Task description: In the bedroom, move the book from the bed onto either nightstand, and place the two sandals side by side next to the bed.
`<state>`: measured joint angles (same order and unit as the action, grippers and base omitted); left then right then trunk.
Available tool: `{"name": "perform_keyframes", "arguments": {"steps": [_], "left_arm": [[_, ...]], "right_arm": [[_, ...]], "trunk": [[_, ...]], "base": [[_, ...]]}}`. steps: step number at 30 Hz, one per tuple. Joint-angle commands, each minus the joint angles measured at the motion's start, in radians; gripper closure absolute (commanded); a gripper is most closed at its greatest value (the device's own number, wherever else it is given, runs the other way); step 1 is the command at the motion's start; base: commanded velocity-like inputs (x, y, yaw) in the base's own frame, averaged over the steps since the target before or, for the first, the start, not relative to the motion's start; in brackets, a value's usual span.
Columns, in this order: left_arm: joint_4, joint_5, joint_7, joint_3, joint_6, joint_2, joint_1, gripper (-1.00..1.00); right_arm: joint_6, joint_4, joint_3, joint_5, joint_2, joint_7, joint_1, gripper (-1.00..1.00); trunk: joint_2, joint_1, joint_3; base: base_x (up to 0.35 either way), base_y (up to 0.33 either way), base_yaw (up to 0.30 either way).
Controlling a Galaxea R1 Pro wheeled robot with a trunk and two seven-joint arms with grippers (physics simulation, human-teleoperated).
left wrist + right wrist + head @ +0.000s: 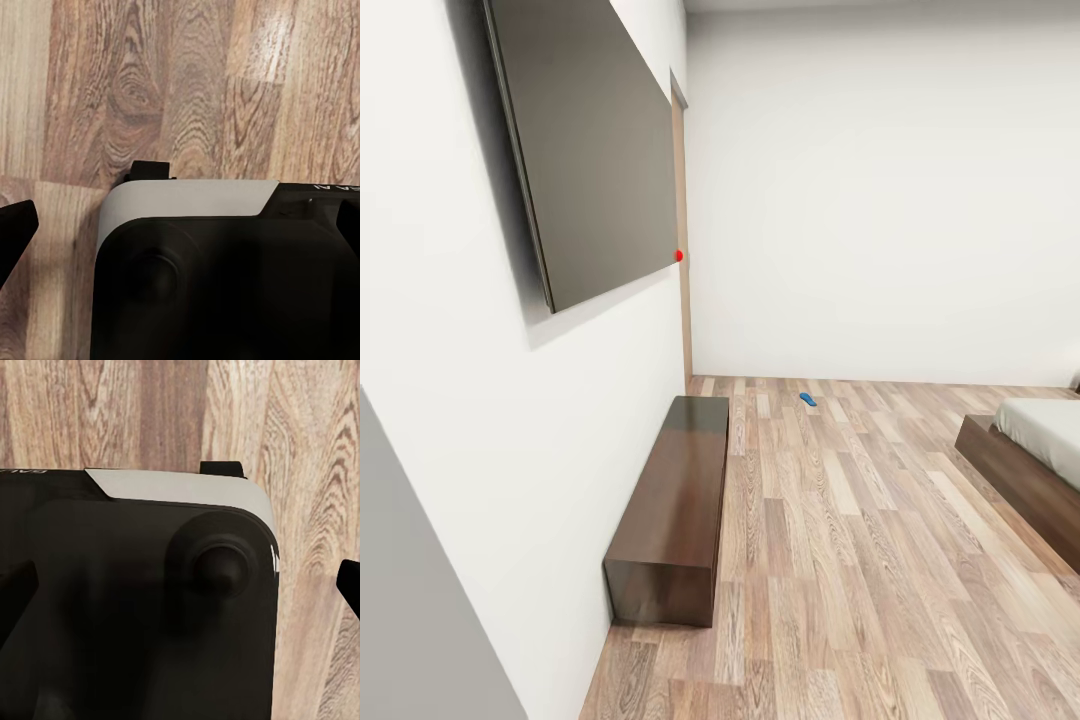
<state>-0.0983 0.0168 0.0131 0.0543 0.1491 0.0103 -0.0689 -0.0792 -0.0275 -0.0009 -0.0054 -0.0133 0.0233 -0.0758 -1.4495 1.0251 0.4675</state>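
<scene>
- One small bright-blue sandal (807, 399) lies on the wood-plank floor (840, 560), well apart from the grey-mattressed, dark-framed bed (1030, 455); the floor on the way there is open.
- Whether either gripper is open or holding anything cannot be told.

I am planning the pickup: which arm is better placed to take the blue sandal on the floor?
Neither yet. The sandal lies far ahead on the floor, near the middle of the head view. Both wrist views look down at floor planks and the robot's base, so the robot must drive closer first.

One blue sandal (807, 399) lies on the floor. There is one bed (1032, 462), one bench (672, 500) and one wall screen (588, 140).
</scene>
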Motion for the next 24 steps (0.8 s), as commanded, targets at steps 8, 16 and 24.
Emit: {"name": "perform_keyframes", "arguments": {"steps": [8,16,24], "left_arm": [[0.001,0.002,0.001,0.005,0.003,0.0,-0.001,-1.0],[0.001,0.002,0.001,0.005,0.003,0.0,-0.001,-1.0],[0.001,0.002,0.001,0.005,0.003,0.0,-0.001,-1.0]], "right_arm": [[-0.004,0.001,0.0,-0.001,0.0,0.002,-0.001,-1.0],[-0.004,0.001,0.0,-0.001,0.0,0.002,-0.001,-1.0],[-0.004,0.001,0.0,-0.001,0.0,0.002,-0.001,-1.0]], "trunk": [[-0.001,0.0,0.001],[-0.001,0.0,0.001],[-0.001,0.0,0.001]], "base": [[0.0,0.0,0.0],[0.0,0.0,0.0],[0.0,0.0,0.0]]}}
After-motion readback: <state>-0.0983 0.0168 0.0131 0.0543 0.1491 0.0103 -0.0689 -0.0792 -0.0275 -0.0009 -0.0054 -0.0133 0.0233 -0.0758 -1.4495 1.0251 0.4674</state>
